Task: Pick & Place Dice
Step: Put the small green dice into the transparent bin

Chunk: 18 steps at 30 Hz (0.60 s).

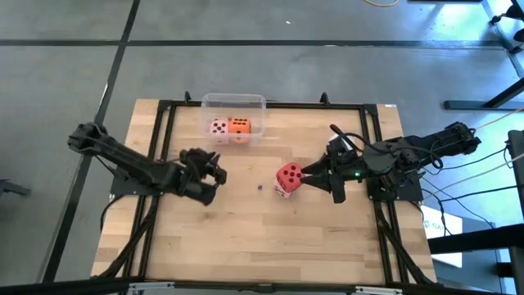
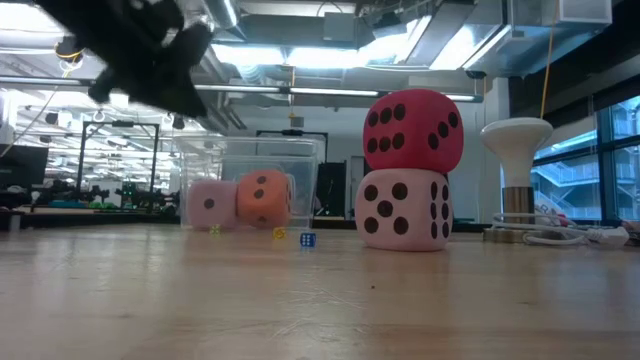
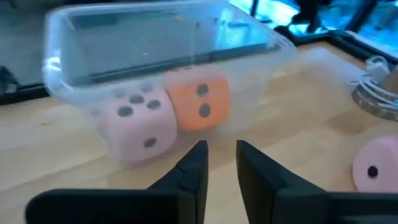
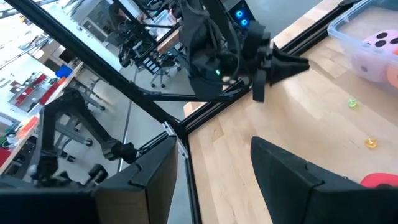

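A red die [image 2: 412, 130] sits on top of a pale pink die [image 2: 404, 209] near the table's middle, the lower one resting on the wood. A pink die [image 3: 138, 121] and an orange die [image 3: 200, 104] lie side by side in a clear tub [image 1: 233, 103] at the far edge. My left gripper [image 3: 221, 149] hovers left of centre, pointing at the tub. Its fingers stand slightly apart with nothing between them. My right gripper [image 4: 214, 143] is open and raised, just right of the stack [image 1: 286, 179]. It holds nothing.
Tiny coloured specks [image 2: 307, 240] lie on the wood between the tub and the stack. A black frame [image 1: 164, 123] runs round the tabletop. A coiled white cable [image 3: 376, 93] lies on the tabletop, toward the right side. Bare wood stretches along the near half [image 1: 262, 246].
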### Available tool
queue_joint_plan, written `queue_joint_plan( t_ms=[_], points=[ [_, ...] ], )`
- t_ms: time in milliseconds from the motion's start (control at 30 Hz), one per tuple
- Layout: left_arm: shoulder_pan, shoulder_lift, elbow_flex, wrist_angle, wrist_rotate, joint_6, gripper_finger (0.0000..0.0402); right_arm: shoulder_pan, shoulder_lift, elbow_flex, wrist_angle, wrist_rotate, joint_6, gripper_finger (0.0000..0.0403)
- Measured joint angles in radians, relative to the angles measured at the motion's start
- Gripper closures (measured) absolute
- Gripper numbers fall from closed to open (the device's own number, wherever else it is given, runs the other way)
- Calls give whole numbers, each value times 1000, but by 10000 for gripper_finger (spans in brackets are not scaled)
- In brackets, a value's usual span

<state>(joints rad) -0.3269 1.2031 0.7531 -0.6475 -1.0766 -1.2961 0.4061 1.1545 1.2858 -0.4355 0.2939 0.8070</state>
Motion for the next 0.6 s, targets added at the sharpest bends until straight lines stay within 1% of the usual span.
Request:
queue_joint_plan(
  t_ms=[67, 167, 267, 367, 433, 533, 600],
  points=[
    [-15, 5, -69, 113, -1, 52, 314, 0, -2, 0, 0, -3, 0, 202],
    [-20, 5, -156, 264, 38, 162, 289, 0, -3, 0, 0, -23, 1, 202],
    [-18, 8, -218, 378, 59, 268, 262, 0, -7, 0, 0, -26, 1, 202],
    [-4, 8, -258, 406, 58, 347, 238, 0, -10, 1, -1, -42, 4, 202],
    [16, 8, -285, 414, 60, 358, 226, 0, -12, 1, 0, -48, 4, 202],
    [57, 8, -333, 440, 114, 368, 212, 0, -15, 1, 0, -48, 18, 202],
    [81, 8, -375, 522, 153, 425, 208, 0, -17, 1, 0, -47, 23, 202]
  ],
)
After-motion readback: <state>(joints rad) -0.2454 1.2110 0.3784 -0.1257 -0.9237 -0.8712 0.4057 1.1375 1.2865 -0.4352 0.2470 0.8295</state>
